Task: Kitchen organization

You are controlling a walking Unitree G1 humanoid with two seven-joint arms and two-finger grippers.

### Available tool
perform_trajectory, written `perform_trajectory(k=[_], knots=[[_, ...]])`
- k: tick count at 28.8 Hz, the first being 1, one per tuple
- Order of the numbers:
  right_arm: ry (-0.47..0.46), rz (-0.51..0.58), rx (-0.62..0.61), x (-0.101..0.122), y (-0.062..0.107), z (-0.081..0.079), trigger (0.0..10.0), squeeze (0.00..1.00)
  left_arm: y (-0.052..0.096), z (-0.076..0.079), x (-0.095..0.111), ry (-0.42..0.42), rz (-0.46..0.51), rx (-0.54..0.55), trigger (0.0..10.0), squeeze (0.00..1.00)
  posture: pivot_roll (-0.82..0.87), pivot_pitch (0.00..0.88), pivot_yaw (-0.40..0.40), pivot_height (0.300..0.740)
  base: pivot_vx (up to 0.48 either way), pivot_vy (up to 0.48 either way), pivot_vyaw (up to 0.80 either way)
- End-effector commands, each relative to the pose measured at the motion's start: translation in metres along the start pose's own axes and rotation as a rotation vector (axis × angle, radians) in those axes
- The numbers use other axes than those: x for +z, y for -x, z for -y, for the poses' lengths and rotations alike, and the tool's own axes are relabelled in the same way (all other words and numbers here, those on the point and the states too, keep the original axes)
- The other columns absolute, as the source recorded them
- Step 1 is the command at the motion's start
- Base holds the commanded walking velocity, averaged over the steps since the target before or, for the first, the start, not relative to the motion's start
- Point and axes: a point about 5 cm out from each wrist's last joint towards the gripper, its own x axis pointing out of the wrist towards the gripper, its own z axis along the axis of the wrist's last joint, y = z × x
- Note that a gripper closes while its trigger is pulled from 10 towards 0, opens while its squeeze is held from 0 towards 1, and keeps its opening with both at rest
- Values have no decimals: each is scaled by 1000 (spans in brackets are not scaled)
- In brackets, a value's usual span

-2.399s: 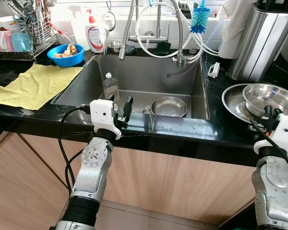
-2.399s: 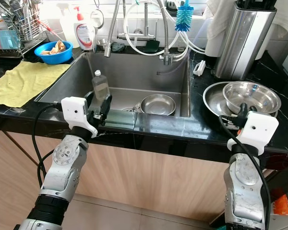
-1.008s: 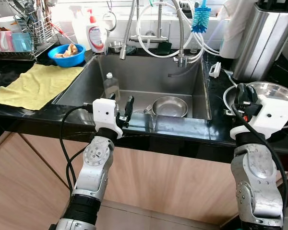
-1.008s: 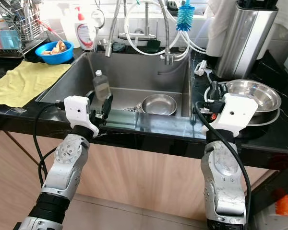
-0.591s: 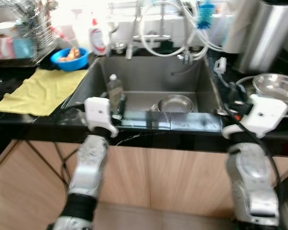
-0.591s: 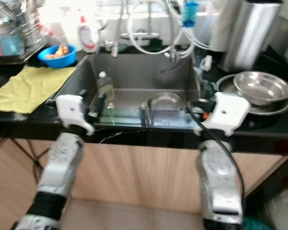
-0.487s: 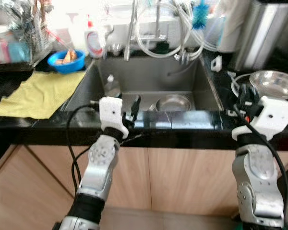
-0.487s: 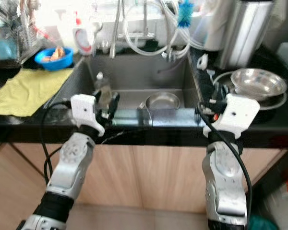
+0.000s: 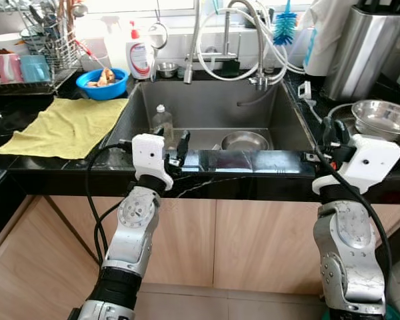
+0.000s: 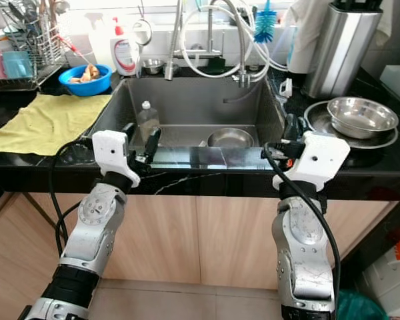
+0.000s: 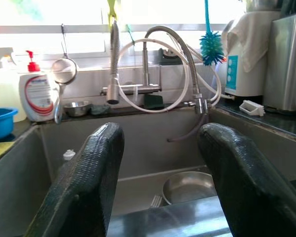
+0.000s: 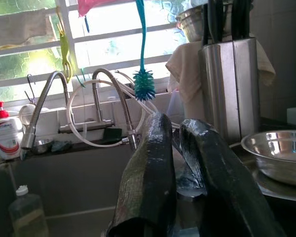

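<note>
— Where are the two grippers?
— Both hang over the front edge of the sink (image 9: 267,110). The left gripper (image 9: 175,148) has its fingers spread wide and holds nothing. The right gripper (image 9: 332,133) has its fingers pressed together, with a thin metal utensil between them.
— And the dishes?
— One steel bowl (image 9: 245,141) lies in the sink, beside a clear bottle (image 9: 163,122). Another bowl (image 9: 383,117) sits on a plate (image 10: 320,121) on the right counter.

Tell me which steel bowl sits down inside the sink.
The steel bowl on the sink floor, right of the clear bottle. The other steel bowl rests on a plate on the counter, right of the sink.
</note>
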Motion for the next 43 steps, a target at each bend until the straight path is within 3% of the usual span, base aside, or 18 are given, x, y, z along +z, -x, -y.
perform_trajectory(k=[1, 7, 21, 27, 28, 29, 32, 39, 43], knots=[[0, -10, 19, 0, -2, -2, 10000, 0, -1, 0, 0, -18, -5, -9, 10000, 0, -61, 0, 62, 740, 0, 0, 0], [30, -10, 25, -1, -2, -1, 10000, 0, -2, 0, -1, -16, -12, -9, 10000, 0, -64, 0, 65, 740, 0, 0, 650], [-15, -22, 40, -5, 0, -6, 10000, 0, 0, 0, -5, -5, -13, -11, 10000, 0, -59, 0, 59, 740, 0, 0, 0], [72, 49, 37, -2, 6, -5, 10000, 0, -2, -6, 8, 5, 71, 29, 10000, 0, -49, 0, 50, 740, 0, 0, 0], [99, 60, 38, -4, 8, -5, 10000, 0, -2, -7, 9, 2, 80, 37, 10000, 0, -50, 0, 48, 740, 0, 0, 0], [182, 89, 43, -6, 14, -5, 10000, 0, -1, -10, 5, -5, 84, 52, 10000, 0, -50, 0, 48, 740, 0, 0, 0], [235, 112, 31, -5, 15, -3, 10000, 0, 0, -11, 4, -18, 80, 62, 10000, 0, -55, 0, 43, 740, 0, 0, 0], [278, 60, 2, -24, 27, 7, 10000, 0, 11, -12, -9, -47, 44, 46, 10000, 0, -56, 0, 37, 740, 0, 0, 0], [286, 69, -2, -25, 32, 8, 10000, 0, 17, -17, -10, -22, 39, 74, 10000, 0, -64, 0, 38, 740, 0, 0, 0]])
